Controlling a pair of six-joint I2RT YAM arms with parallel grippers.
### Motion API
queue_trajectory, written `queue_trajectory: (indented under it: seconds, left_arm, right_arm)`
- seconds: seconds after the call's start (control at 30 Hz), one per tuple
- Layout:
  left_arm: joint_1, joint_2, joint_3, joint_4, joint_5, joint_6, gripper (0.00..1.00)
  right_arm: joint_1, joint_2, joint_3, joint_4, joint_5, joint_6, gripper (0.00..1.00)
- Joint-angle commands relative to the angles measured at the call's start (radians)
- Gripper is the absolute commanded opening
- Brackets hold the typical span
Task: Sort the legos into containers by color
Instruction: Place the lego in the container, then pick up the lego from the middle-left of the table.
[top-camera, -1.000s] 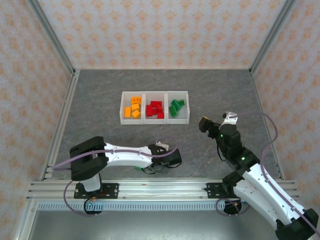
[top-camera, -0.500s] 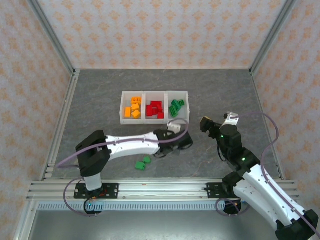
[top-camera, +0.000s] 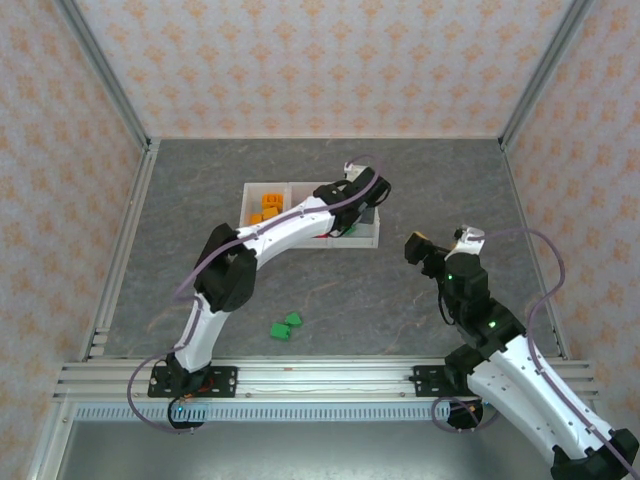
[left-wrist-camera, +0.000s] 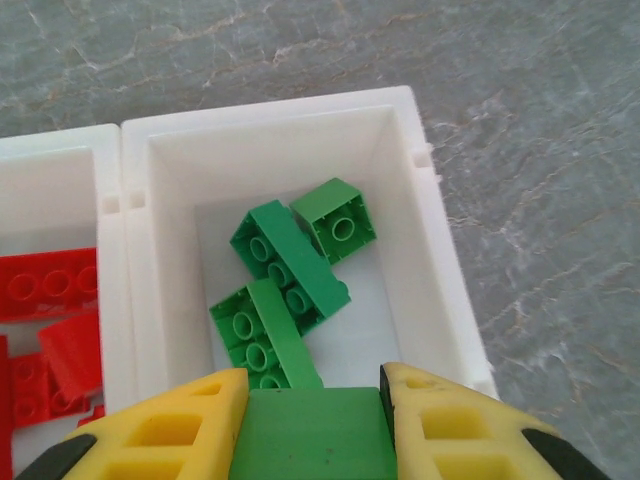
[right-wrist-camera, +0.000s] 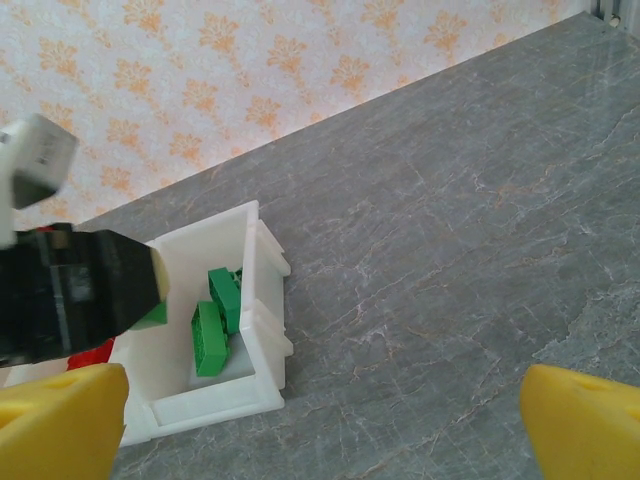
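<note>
The left end effector (left-wrist-camera: 315, 395) holds a green brick (left-wrist-camera: 312, 445) tight. The box (left-wrist-camera: 270, 112) with three other green bricks (left-wrist-camera: 290, 270) lies just under it, a bit toward 12 o'clock. The right end effector (right-wrist-camera: 325, 420) is wide open and holds nothing. It waits at 4 o'clock from the boxes.

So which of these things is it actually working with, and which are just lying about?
In the job: left gripper, held green brick, white bins, binned green bricks, red bricks, orange bricks, two loose green bricks.
Lying about: grey table, patterned walls, right gripper, open and empty.
</note>
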Motion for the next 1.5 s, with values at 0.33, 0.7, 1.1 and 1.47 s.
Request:
queue_trajectory:
  seconds: [0.33,0.7,1.1,1.47]
  left_arm:
    - [0.01,0.065,0.039,0.055,0.077,0.033,0.43]
    - [0.012,-0.02,-0.009,0.06,0.058,0.063,0.7]
    - [-0.023,-0.345,-0.495,0.128,0.034,-0.057,0.85]
    - [-0.286,-0.483,-0.71,-0.077,0.063,-0.035,0.85]
  right_arm:
    - [-0.001,-0.01,-0.001,-0.019,0.057,0.018,1.0]
    - [-0.001,-0.01,-0.004,-0.016,0.057,0.018,1.0]
    - [-0.001,-0.007,-0.013,-0.005,0.05,0.021,1.0]
    - [-0.001,-0.007,-0.016,-0.001,0.047,0.021,1.0]
